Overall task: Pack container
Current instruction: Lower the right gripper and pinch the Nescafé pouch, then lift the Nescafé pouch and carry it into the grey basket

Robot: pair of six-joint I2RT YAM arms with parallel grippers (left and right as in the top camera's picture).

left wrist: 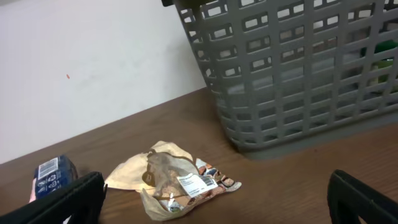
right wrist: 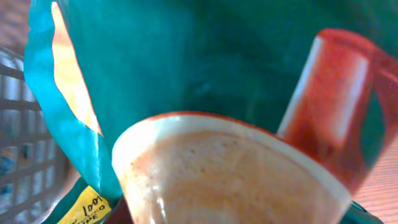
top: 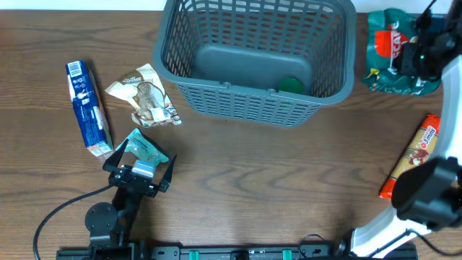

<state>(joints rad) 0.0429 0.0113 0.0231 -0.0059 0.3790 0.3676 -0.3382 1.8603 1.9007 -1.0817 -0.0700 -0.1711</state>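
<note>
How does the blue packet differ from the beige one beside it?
The blue packet is long, boxy and smooth; the beige packet is shorter and crumpled. The blue packet lies farther from the container; the beige packet lies nearer. Both lie outside it on the table.

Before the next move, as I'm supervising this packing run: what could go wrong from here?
1. The right claw looks shut on the green foil packet with a red cup print, beside the large dark grey slotted plastic basket; the flimsy packet could slip or catch the rim.
2. The open left claw hangs over the small teal packet; closing now would shut on air instead of pinching it.
</note>
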